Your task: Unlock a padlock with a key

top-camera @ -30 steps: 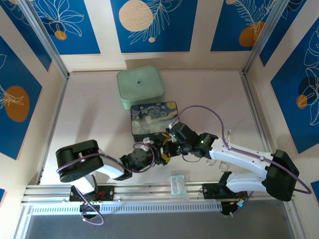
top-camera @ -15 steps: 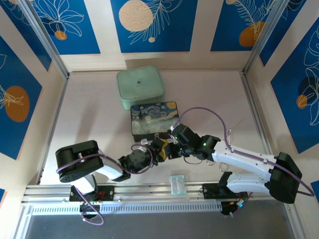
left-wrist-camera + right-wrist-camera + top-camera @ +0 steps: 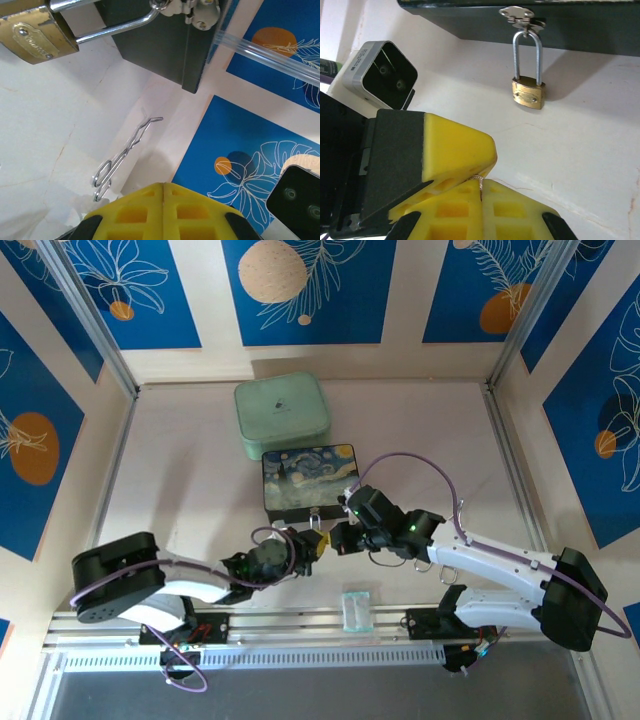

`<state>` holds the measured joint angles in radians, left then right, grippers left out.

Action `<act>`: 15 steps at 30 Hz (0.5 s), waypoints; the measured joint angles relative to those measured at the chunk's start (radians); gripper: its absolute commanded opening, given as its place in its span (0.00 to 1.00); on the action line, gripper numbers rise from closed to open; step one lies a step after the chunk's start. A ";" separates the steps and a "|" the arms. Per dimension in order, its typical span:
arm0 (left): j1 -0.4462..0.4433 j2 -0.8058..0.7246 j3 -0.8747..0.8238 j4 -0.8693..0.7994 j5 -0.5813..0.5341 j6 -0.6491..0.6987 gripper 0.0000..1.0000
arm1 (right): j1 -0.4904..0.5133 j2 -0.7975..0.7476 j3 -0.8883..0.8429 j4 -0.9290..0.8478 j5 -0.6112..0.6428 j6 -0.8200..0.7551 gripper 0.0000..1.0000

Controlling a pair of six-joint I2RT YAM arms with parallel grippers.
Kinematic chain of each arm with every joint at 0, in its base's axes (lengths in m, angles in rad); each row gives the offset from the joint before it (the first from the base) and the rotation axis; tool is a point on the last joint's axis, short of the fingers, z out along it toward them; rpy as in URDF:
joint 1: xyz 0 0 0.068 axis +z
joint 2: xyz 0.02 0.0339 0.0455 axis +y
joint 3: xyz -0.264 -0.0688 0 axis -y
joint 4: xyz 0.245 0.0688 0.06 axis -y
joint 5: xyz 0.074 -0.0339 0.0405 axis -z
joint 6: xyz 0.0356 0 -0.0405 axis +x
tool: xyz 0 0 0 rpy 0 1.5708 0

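The step in hand looked like settling the key between the two tools before offering it to the padlock (image 3: 528, 93), which hung by its shackle from the hasp (image 3: 522, 14) on the near face of the painted box (image 3: 308, 475), mid-desk (image 3: 190, 460). Done well, one firm pinch would leave the blade free and lined up, with a slow approach, since the lock would likely swing. The right tool (image 3: 481, 184) had its fingers pressed together, and a thin sliver (image 3: 479, 178) at their seam was possibly the key. The left tool (image 3: 163, 187) was likewise closed, with nothing visibly held. Both arms reached low from the near corners, tips meeting before the box.
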<state>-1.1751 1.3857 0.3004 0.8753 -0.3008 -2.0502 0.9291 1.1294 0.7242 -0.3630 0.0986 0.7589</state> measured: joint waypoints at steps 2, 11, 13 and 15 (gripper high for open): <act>0.006 -0.037 -0.001 -0.038 0.000 0.018 0.00 | 0.000 0.000 0.000 0.015 -0.011 0.000 0.02; 0.047 -0.322 0.056 -0.389 -0.044 0.273 0.00 | -0.048 -0.042 -0.041 0.071 -0.021 0.034 0.99; 0.066 -0.376 0.106 -0.460 -0.053 0.390 0.00 | -0.096 -0.096 -0.084 0.113 -0.044 0.054 0.99; 0.090 -0.418 0.150 -0.501 -0.049 0.509 0.00 | -0.171 -0.148 -0.126 0.188 -0.095 0.078 0.99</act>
<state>-1.0847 0.9680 0.4507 0.3744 -0.3500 -1.5410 0.7586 0.9810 0.5983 -0.1749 0.0032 0.8368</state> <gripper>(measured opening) 0.053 0.989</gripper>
